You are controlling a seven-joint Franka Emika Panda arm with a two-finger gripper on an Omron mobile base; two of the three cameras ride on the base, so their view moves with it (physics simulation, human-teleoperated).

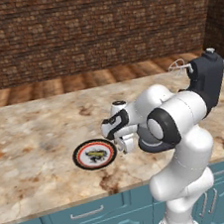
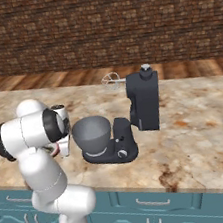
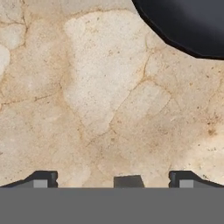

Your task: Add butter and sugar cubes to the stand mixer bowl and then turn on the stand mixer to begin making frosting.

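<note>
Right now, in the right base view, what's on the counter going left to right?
Gripper → stand mixer bowl → stand mixer with its head tilted back.

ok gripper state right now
gripper: open, holding nothing, above bare counter

On the counter (image 2: pixel 198 136), the plate (image 1: pixel 94 154) lies left of the stand mixer bowl (image 2: pixel 91 132).
</note>
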